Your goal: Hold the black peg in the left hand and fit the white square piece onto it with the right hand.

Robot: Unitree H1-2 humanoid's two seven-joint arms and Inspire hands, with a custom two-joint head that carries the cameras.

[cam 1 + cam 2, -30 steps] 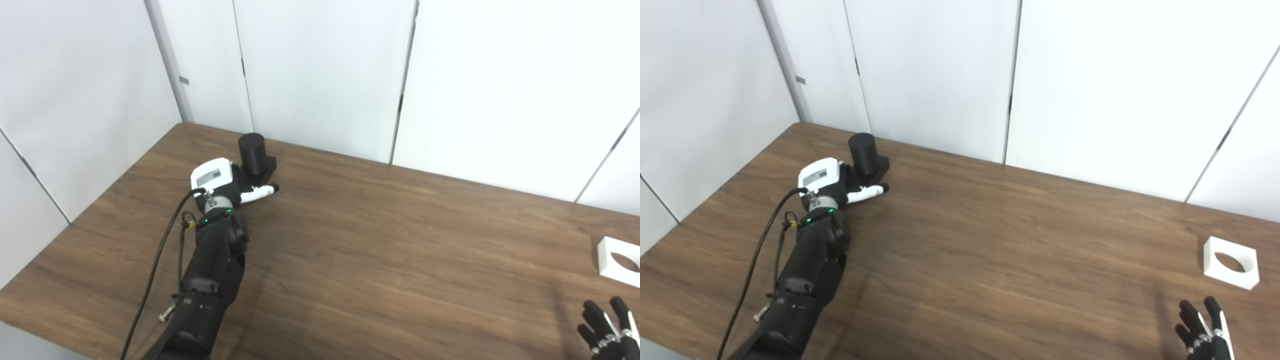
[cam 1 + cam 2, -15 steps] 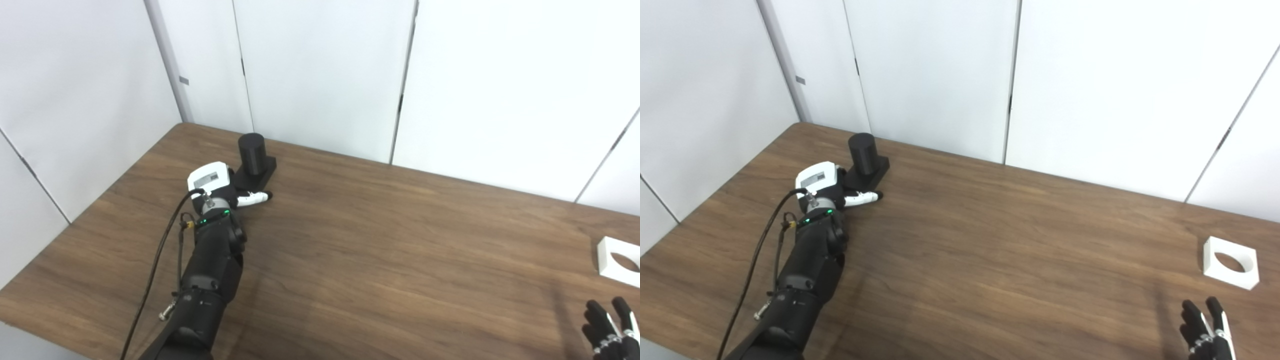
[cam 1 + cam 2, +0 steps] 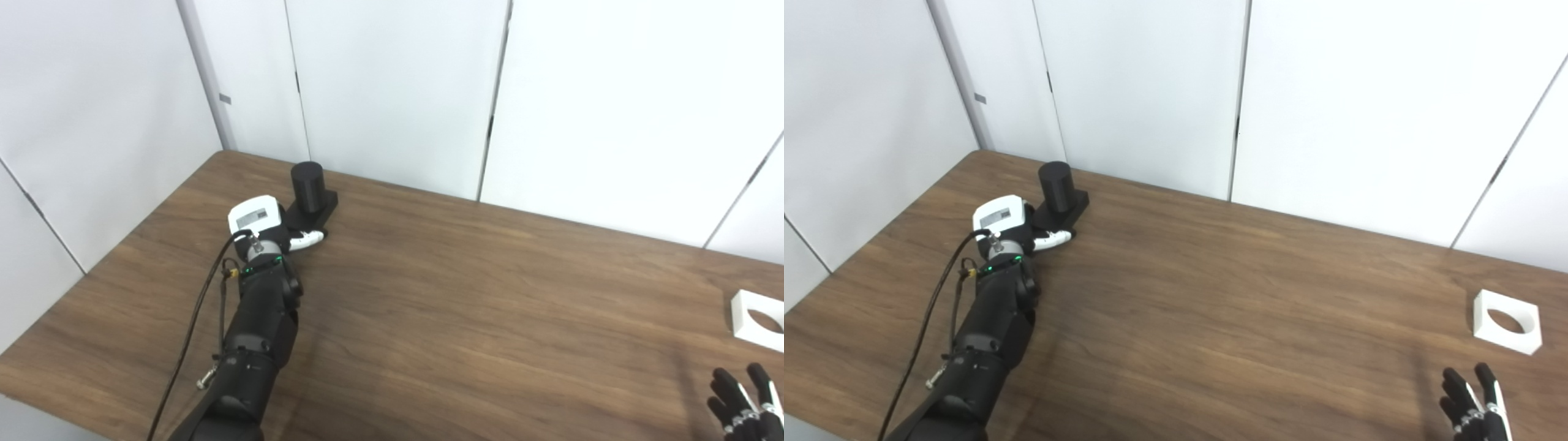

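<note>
Black peg (image 3: 307,187) stands upright on its square black base at the far left part of the table (image 3: 465,318), close to the back edge and the white wall panels (image 3: 392,92). It is a short round cylinder, and its base rests flat on the wood.

Left robot hand (image 3: 269,225) lies right at the near side of the peg's base, its white back plate facing up. A white-tipped finger (image 3: 306,238) reaches along the front edge of the base, touching it or just beside it; the rest of the fingers are hidden under the hand, so I cannot tell whether the hand has closed on the base or only lies against it. The peg itself is still down on the table. A black cable (image 3: 196,318) runs along the left forearm to the wrist, where a small green light shows.

White square piece (image 3: 1507,321) lies flat at the far right of the table, well apart from the peg, its round hole facing up. In the left eye view it is cut by the picture's edge.

Right robot hand (image 3: 1473,407) shows only at the bottom right corner, near the white piece but clear of it. Its dark fingers (image 3: 1458,386) point upward and are spread apart, with nothing between them
</note>
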